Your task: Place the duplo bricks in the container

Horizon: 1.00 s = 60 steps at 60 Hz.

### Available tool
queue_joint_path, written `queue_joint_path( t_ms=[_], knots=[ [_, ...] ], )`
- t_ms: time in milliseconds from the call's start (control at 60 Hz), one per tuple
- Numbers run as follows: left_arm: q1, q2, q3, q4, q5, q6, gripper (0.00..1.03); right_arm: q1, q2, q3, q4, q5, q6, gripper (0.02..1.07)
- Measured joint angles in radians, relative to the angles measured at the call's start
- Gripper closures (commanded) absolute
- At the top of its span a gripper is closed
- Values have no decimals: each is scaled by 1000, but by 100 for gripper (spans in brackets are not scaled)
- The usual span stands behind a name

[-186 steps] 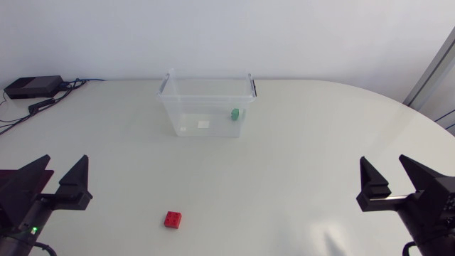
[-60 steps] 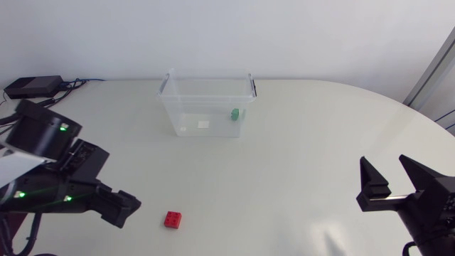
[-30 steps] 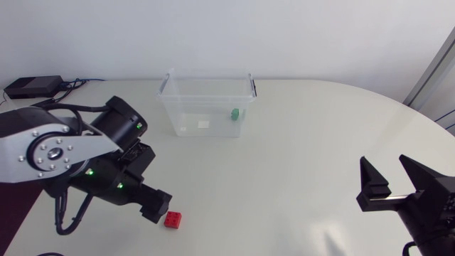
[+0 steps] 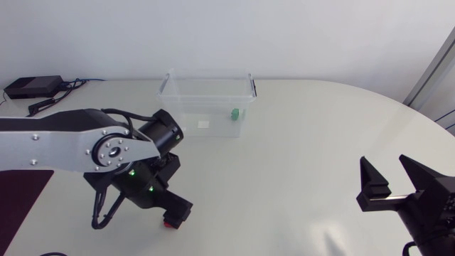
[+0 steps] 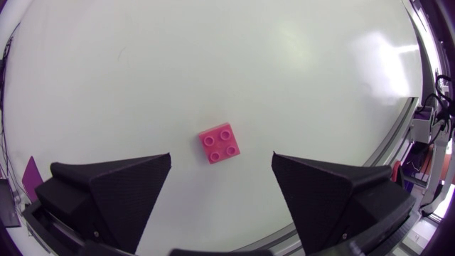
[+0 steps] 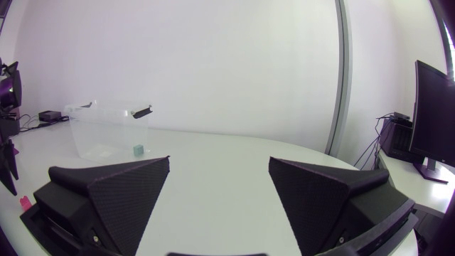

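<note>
A red duplo brick [image 5: 220,144] lies studs-up on the white table, directly below my left gripper [image 5: 221,156], which is open with its fingers well apart on either side and clear of the brick. In the head view my left arm [image 4: 106,149] stretches over the table's front left and hides most of that brick [image 4: 170,225]. The clear container [image 4: 206,107] stands at the back middle with a green brick [image 4: 234,114] inside. My right gripper [image 4: 386,165] is open at the front right, holding nothing. From its wrist view the container [image 6: 106,131] is far ahead of the right gripper [image 6: 219,161].
A black box with cables [image 4: 32,87] sits at the table's back left corner. The table's front edge [image 5: 341,192] runs close to the red brick. Bare white table lies between the brick and the container.
My left arm has swung in from the left edge, rightward across the table, and now stands over the red brick. The right arm and the bricks have stayed put.
</note>
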Motion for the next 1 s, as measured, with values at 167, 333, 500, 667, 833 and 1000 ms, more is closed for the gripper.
queue_joint_path(
  t_ms=[167, 333, 500, 667, 833, 1000],
  knots=[
    [1, 57, 18, 12, 0, -20, 4, 0, 0, 0, 0, 0, 0, 6],
    [6, 111, 27, 28, 0, -30, 4, 0, 0, 0, 0, 0, 0, 6],
    [6, 152, 34, 49, 0, -31, 4, 0, 0, 0, 0, 0, 0, 6],
    [10, 161, 35, 53, 0, -34, 4, 0, 0, 0, 0, 0, 0, 6],
    [34, 182, 35, 60, 0, -34, 4, 0, 0, 0, 0, 0, 0, 6],
    [48, 199, 35, 61, 0, -37, 4, 0, 0, 0, 0, 0, 0, 6]
  ],
)
